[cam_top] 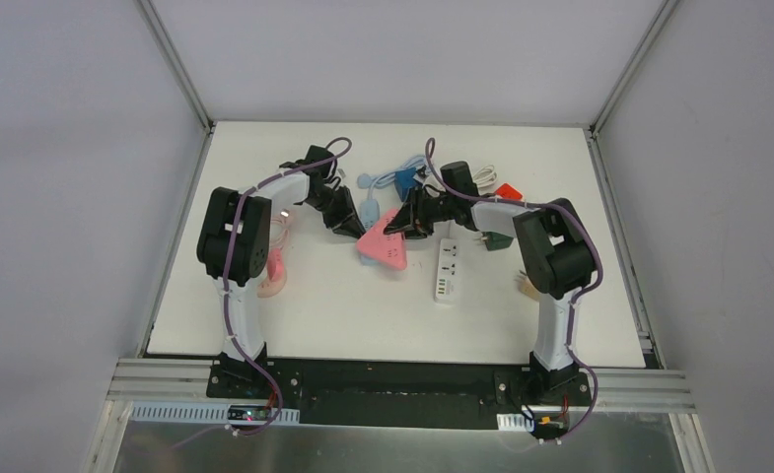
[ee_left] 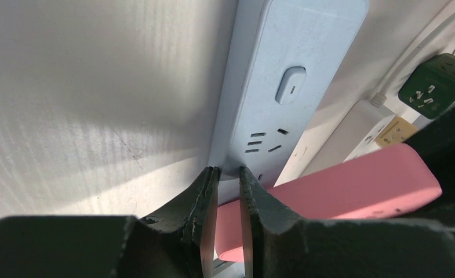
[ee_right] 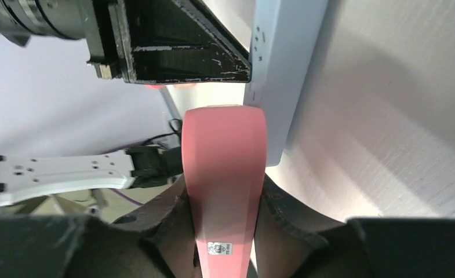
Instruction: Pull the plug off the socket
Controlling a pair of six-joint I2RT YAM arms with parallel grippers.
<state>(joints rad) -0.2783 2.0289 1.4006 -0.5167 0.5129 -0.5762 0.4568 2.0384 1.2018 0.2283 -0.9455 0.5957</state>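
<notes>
A pink plug block (cam_top: 384, 248) lies across the near end of a light blue socket strip (cam_top: 368, 208). My right gripper (cam_top: 403, 226) is shut on the pink block, which fills the right wrist view (ee_right: 225, 174) between my jaws (ee_right: 225, 189). The block's far end meets the blue strip (ee_right: 283, 69). My left gripper (cam_top: 347, 227) stands tip-down on the blue strip's near end (ee_left: 283, 87). In the left wrist view (ee_left: 229, 169) its jaws are almost together, with the blue strip's edge and the pink block (ee_left: 341, 185) showing between them.
A white power strip (cam_top: 448, 268) lies right of the pink block, with a green adapter (cam_top: 498, 239) and a red one (cam_top: 507, 190) behind it. A blue plug (cam_top: 403, 179) with cable sits at the back. A pink object (cam_top: 276, 268) lies by the left arm.
</notes>
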